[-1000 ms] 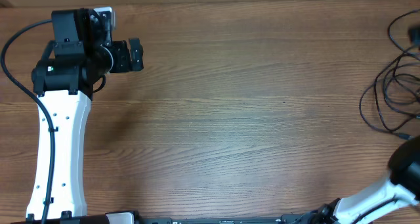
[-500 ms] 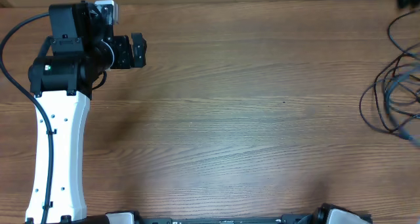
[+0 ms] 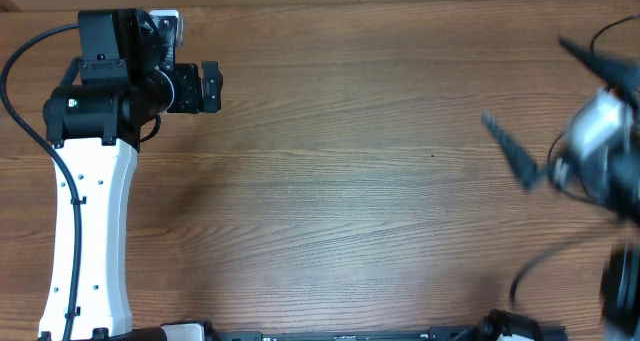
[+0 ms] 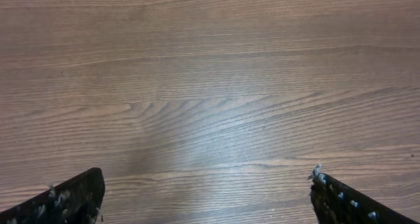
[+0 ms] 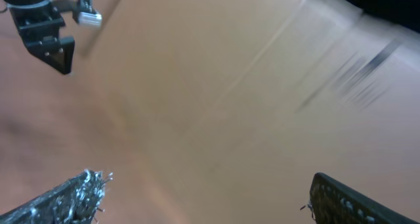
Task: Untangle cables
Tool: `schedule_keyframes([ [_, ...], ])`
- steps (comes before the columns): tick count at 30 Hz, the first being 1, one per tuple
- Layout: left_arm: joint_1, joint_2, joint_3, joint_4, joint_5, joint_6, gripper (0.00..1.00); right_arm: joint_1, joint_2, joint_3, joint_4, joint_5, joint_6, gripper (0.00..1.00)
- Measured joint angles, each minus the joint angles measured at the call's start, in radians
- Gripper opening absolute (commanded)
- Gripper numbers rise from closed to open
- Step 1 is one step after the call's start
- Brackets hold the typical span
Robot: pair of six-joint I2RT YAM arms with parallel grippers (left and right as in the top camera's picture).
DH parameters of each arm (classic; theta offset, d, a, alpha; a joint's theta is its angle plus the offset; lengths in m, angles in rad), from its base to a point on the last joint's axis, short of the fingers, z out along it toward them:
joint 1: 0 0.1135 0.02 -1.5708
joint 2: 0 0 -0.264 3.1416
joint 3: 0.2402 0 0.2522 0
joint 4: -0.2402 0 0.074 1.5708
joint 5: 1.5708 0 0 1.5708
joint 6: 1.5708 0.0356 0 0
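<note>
1. L gripper (image 3: 209, 86) sits at the far-left top of the wooden table (image 3: 350, 181), on the end of the white L arm (image 3: 90, 221). It points toward the middle.
2. L wrist view: the two black fingertips (image 4: 72, 198) sit in the bottom corners, well apart, w/ only bare wood grain between them. Jaws apart, holding nothing.
3. R gripper (image 5: 207, 188): the wrist view is badly blurred, but both fingertips show at the bottom corners, spread wide w/ nothing between them.
4. Overhead, the R arm (image 3: 595, 136) is a grey-black smear at the right edge, w/ its fingers splayed out toward the table centre.
5. Cables (image 3: 602, 31): at the far-right edge, mostly hidden behind the blurred R arm. Only a thin black loop shows near the top-right corner. Can't tell how they lie or whether they're tangled.
6. The two grippers are well apart, at opposite ends of the table.
</note>
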Motion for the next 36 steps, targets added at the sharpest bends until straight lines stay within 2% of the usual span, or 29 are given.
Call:
schedule_keyframes([
  [3,0.0,0.0,0.0,0.004,-0.005,0.012,1.0,0.0,-0.222,-0.029,-0.015,0.109,0.028,1.0],
  [5,0.0,0.0,0.0,0.013,-0.008,0.015,1.0,0.001,-0.353,-0.021,-0.112,0.143,0.06,1.0],
  [9,0.0,0.0,0.002,0.03,-0.008,0.016,1.0,0.008,-0.504,-0.063,-0.465,0.07,-0.17,1.0],
  [11,0.0,0.0,0.002,0.031,-0.008,0.016,1.0,0.008,-0.53,-0.14,-0.565,0.029,-0.311,1.0],
  [14,0.0,0.0,0.002,0.03,-0.009,0.016,1.0,0.008,-0.528,-0.296,-0.512,-0.045,-0.486,1.0],
  [17,0.0,0.0,0.002,0.023,-0.008,0.016,1.0,0.008,-0.521,-0.452,-0.259,-0.092,-0.532,1.0],
  [20,0.0,0.0,0.002,0.011,-0.009,0.016,1.0,0.008,-0.501,-0.586,0.097,-0.074,-0.388,1.0],
  [24,0.0,0.0,0.002,0.003,-0.008,0.016,1.0,0.008,-0.46,-0.693,0.378,0.035,-0.157,1.0],
  [27,0.0,0.0,0.002,0.003,-0.009,0.016,1.0,0.008,-0.402,-0.731,0.423,0.174,0.024,1.0],
  [36,0.0,0.0,0.002,0.004,-0.009,0.016,1.0,0.007,-0.151,-0.772,0.444,0.494,0.398,1.0],
])
